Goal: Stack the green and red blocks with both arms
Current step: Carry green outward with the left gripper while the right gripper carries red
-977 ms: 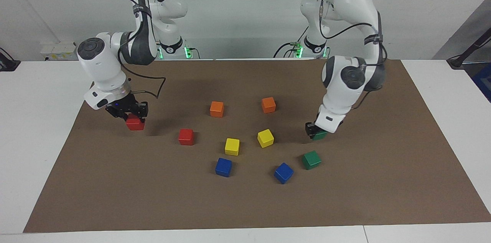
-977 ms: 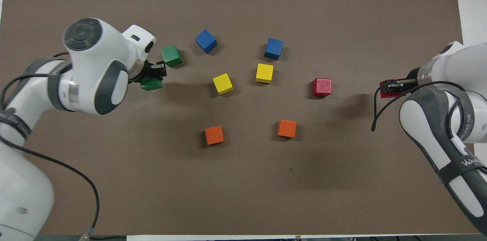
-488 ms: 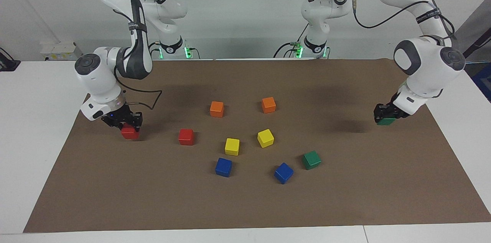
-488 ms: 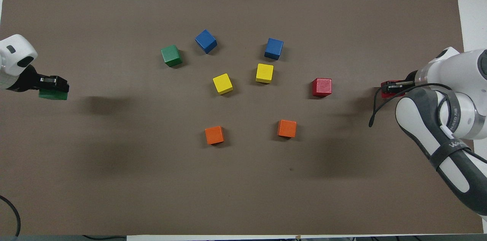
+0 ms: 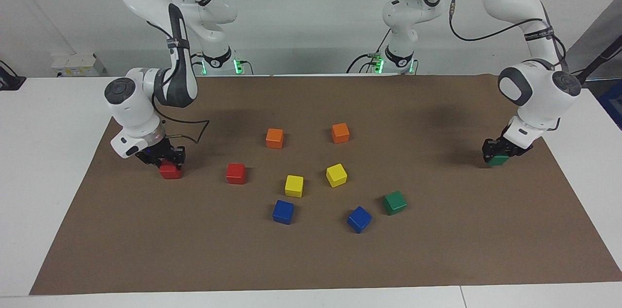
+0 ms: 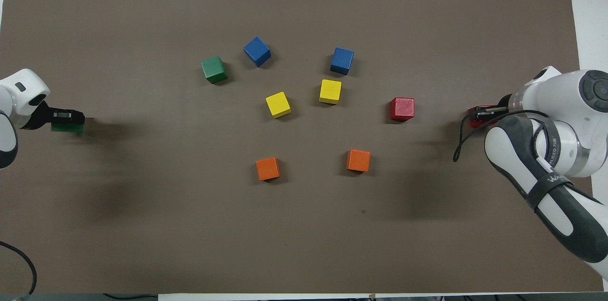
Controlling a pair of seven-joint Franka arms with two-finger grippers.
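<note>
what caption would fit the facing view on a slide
Left gripper holds a green block and right gripper a red block, low at each end of the brown mat.

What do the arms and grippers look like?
Both arms, right arm and left arm, are glossy white with rounded dark grey joint caps, grey bands with white lettering and loose black cables. The right gripper and left gripper are small and black.

My left gripper (image 5: 496,153) pinches one dark green cube (image 5: 498,160) low at the mat's edge, left arm's end; 2nd green cube (image 5: 394,202) sits free, skewed, beside a blue one; my right gripper (image 5: 164,158) clamps a red cube (image 5: 170,171) resting at the right arm's end; 2nd red cube (image 5: 235,173) lies loose nearby, flat.
</note>
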